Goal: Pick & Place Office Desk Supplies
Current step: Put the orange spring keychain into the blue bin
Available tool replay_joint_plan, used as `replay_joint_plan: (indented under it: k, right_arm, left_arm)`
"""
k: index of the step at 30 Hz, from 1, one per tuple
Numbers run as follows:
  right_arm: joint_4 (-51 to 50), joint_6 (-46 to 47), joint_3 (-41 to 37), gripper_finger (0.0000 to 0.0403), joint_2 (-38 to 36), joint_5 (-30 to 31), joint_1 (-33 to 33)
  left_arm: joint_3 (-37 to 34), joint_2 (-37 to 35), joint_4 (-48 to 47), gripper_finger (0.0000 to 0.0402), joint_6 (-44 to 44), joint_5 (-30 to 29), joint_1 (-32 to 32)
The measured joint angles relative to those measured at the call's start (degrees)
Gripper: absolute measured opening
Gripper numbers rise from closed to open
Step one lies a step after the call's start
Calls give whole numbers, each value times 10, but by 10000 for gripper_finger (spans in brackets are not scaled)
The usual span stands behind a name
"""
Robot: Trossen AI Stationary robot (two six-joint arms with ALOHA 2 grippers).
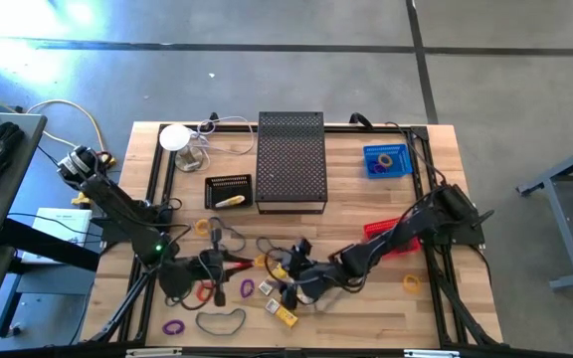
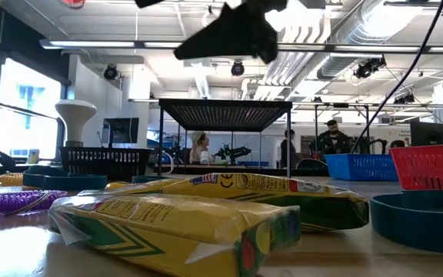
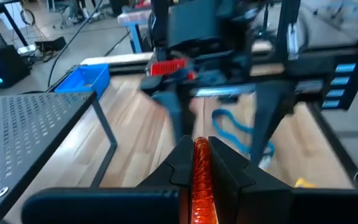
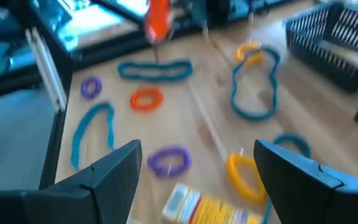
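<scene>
Yellow packets (image 2: 206, 219) lie closest in the low view, flat on the wooden table (image 1: 366, 199), with a purple band (image 2: 10, 201) just beside them. From above, these packets (image 1: 282, 310) sit near the front edge, close to a dark band loop (image 1: 221, 319) and a small purple loop (image 1: 173, 325).

The right gripper (image 4: 194, 165) hangs just above this spot with its two fingers spread wide apart and nothing between them. Below it lie a purple loop (image 4: 169, 160), a yellow loop (image 4: 244, 174) and an orange loop (image 4: 146, 98) (all apart from each other).

A little farther on, the left gripper (image 3: 201, 171) pinches a red-orange band (image 3: 202, 180) tight between its fingers.

Beyond them stand a small black basket (image 1: 229, 189) and a black mesh stand (image 1: 290, 159). A red basket (image 1: 391, 239) is by the right arm. Far back is a blue tray (image 1: 386, 160).
</scene>
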Motion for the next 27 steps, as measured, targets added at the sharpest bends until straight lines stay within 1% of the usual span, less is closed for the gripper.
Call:
replay_joint_plan:
  k: [3,7,11,17,20,22,27]
  right_arm:
    - [58,-32,0,300,0,-6,-11]
    - [112,-101,0,300,0,-59,-18]
    - [163,-140,0,300,0,-94,-21]
    - [207,-192,0,300,0,-105,-33]
    - [214,-210,0,300,0,-122,-35]
    - [224,-228,0,298,0,-122,-35]
    - [248,-270,0,272,0,-103,-34]
  left_arm:
    - [0,0,22,21,8,5,4]
    - [0,0,36,21,8,9,8]
    - [0,0,61,21,16,10,8]
    - [0,0,131,21,57,15,8]
    - [0,0,161,21,77,38,13]
    - [0,0,172,21,83,50,18]
    - [0,0,183,21,70,68,40]
